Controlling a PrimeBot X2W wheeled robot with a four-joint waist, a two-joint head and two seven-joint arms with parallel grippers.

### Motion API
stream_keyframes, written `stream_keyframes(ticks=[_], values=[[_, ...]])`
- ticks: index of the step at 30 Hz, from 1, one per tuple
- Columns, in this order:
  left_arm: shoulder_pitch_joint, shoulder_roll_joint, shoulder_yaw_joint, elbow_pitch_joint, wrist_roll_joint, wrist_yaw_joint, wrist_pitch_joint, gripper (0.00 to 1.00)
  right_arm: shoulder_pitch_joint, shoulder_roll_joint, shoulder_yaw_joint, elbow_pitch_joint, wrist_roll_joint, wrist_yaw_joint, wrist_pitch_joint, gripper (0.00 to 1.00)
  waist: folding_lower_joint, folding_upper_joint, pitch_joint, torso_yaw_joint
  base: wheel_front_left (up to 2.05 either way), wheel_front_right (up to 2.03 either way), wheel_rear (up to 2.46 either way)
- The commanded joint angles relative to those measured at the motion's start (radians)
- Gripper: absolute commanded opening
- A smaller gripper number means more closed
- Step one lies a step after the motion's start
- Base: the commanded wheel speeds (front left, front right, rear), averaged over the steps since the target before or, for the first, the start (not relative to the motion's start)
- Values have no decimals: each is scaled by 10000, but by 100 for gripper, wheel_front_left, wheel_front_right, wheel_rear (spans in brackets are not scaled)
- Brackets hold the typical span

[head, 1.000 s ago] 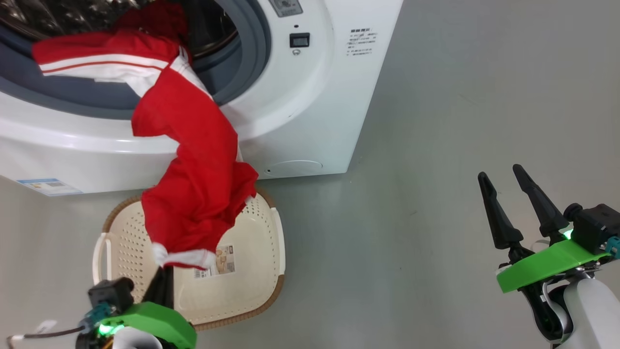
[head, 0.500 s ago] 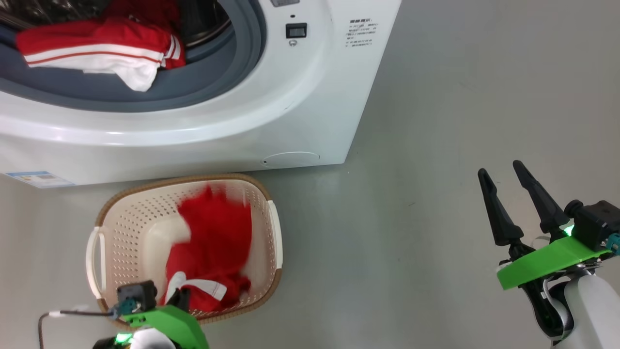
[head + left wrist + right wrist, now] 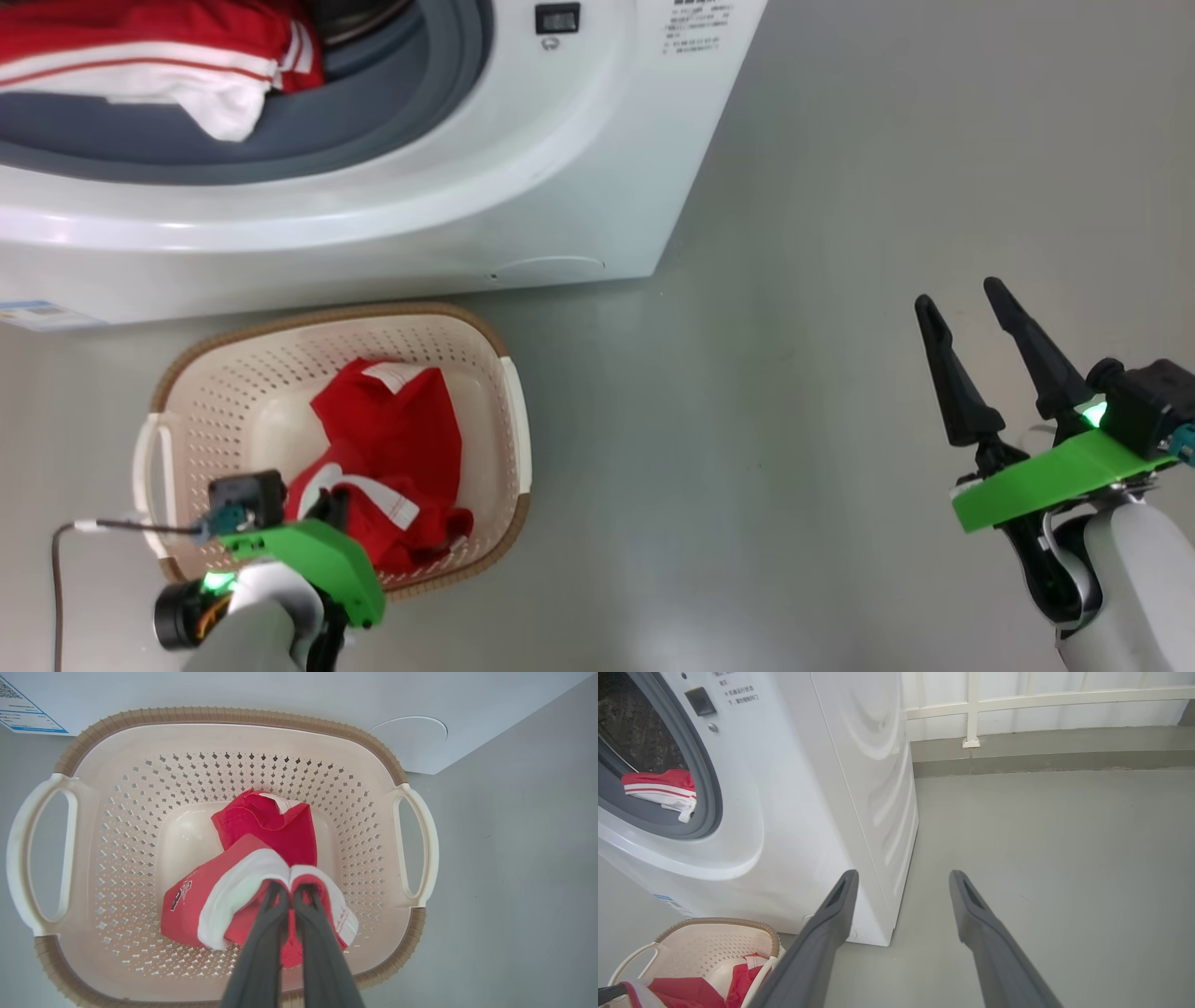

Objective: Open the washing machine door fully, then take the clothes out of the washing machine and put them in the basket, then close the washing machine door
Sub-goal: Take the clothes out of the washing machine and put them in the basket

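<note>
At about seven o'clock in my head view, my left gripper (image 3: 289,887) is hanging over the cream perforated basket (image 3: 224,715). Its two fingers are pressing together on the white-trimmed edge of a red sports garment (image 3: 280,830), which is lying crumpled on the basket's bottom. The basket is sitting on the grey floor (image 3: 794,420) just in front of the white washing machine (image 3: 560,187), which is standing at eleven to twelve o'clock. A second red garment with white stripes (image 3: 140,61) is resting in the washer's mouth, draping over the grey gasket (image 3: 401,103). Over at four o'clock, well apart from the machine, my right gripper (image 3: 960,295) is hovering above the floor with its fingers spread wide apart.
</note>
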Motion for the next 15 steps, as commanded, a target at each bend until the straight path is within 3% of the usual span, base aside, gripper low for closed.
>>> stream_keyframes(ticks=[1, 15], values=[[-289, 303, 88, 77, -162, -30, -48, 0, -138, -96, 201, -297, 49, 16, -118, 100, 0, -1, 300, -140, 0, 0, 0], [-1346, 720, -65, 625, -447, 14, 534, 0, -548, 110, 217, -528, 1, 16, -118, 100, 0, -1, 1302, -670, 0, 0, 0]])
